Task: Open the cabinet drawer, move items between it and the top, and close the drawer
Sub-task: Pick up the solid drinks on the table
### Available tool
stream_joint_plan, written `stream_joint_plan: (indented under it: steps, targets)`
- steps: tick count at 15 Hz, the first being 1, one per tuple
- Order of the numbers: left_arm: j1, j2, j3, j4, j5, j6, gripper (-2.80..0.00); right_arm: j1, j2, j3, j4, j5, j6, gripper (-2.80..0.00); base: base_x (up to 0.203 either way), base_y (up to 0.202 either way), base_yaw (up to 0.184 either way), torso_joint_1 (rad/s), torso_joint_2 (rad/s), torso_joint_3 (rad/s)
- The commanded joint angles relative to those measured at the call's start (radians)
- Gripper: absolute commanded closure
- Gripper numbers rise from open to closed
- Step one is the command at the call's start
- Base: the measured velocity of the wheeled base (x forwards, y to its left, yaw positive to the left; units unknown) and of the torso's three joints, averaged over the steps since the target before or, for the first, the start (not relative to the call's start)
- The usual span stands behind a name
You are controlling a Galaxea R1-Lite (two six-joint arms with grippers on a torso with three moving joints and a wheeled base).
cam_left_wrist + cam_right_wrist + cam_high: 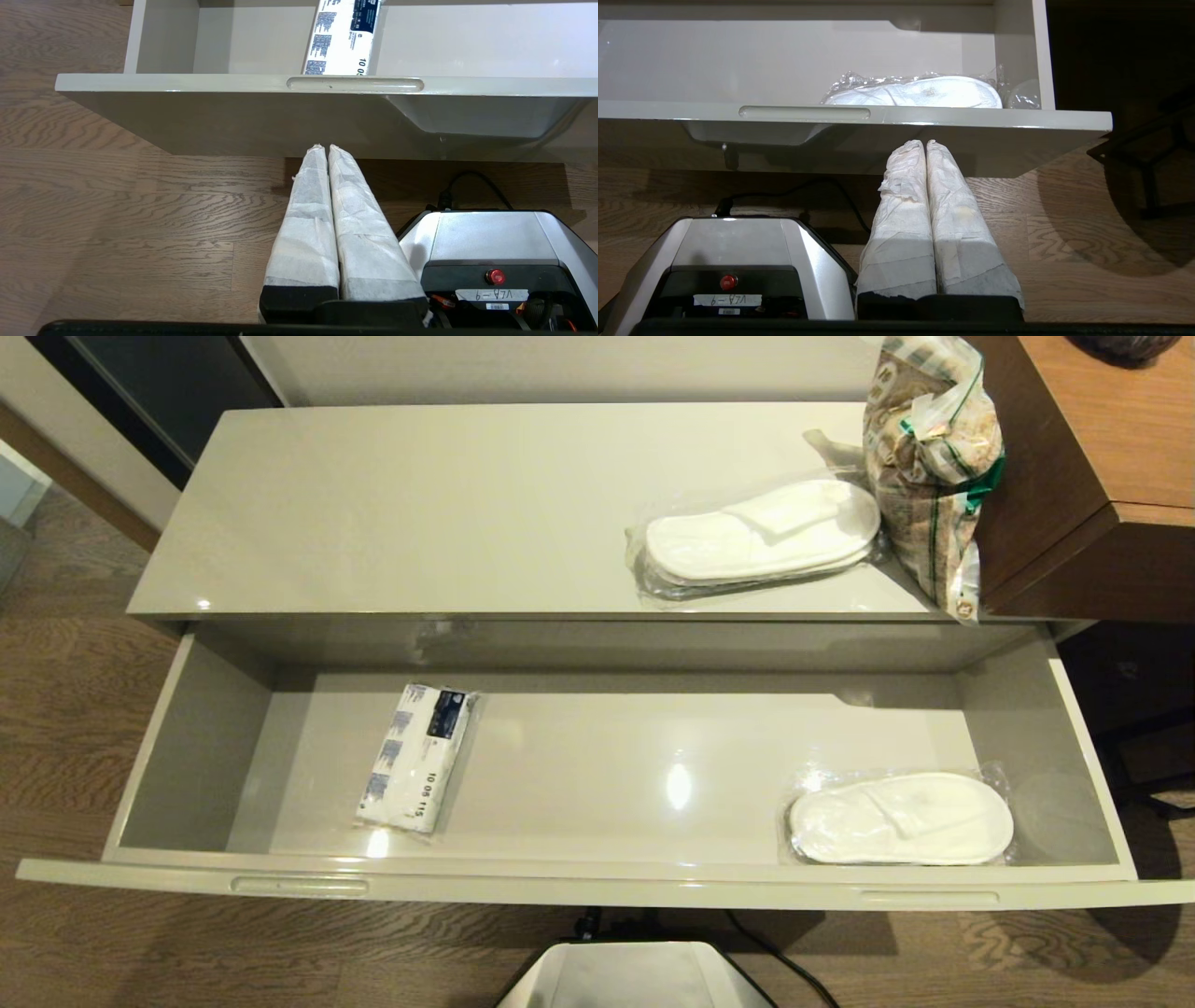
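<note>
The wide cream-grey cabinet drawer (597,882) stands pulled fully out. One bagged pair of white slippers (901,819) lies at its right end, also seen in the right wrist view as slippers (920,92). A second bagged pair of slippers (761,539) rests on the glossy top (420,513), beside the upright crinkly packet (934,467) with brown pattern and green label. My left gripper (326,148) is shut and empty, low in front of the drawer's left recess (355,84). My right gripper (924,143) is shut and empty below the drawer front (971,119). Neither arm shows in the head view.
A white tissue pack (418,756) with a dark blue label lies in the drawer's left half. A brown wood-grain desk (1102,457) abuts the cabinet on the right. My silver base (635,975) sits just before the drawer, with a black cable on the wood floor.
</note>
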Motion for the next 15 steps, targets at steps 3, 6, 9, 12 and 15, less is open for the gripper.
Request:
stream_joint_plan:
  steps: [3, 6, 9, 12, 15]
  targets:
    - [0.0, 0.001, 0.0, 0.0, 0.0, 0.0, 0.0, 0.0, -0.007, -0.037, 0.022, 0.002, -0.006, 0.0, 0.0, 0.0, 0.0, 0.0, 0.0, 0.0]
    - [0.001, 0.001, 0.0, 0.0, 0.0, 0.0, 0.0, 0.0, -0.007, -0.389, 0.284, 0.023, 0.016, 0.0, 0.0, 0.0, 0.0, 0.0, 0.0, 0.0]
    - [0.0, 0.001, 0.0, 0.0, 0.0, 0.0, 0.0, -0.001, 0.037, -0.739, 0.509, 0.02, 0.051, 0.0, 0.0, 0.0, 0.0, 0.0, 0.0, 0.0]
    - [0.0, 0.001, 0.0, 0.0, 0.0, 0.0, 0.0, -0.003, 0.336, -0.998, 0.583, -0.015, 0.15, 0.0, 0.0, 0.0, 0.0, 0.0, 0.0, 0.0]
    - [0.001, 0.001, 0.0, 0.0, 0.0, 0.0, 0.0, -0.004, 0.671, -1.237, 0.728, -0.032, 0.151, 0.0, 0.0, 0.0, 0.0, 0.0, 0.0, 0.0]
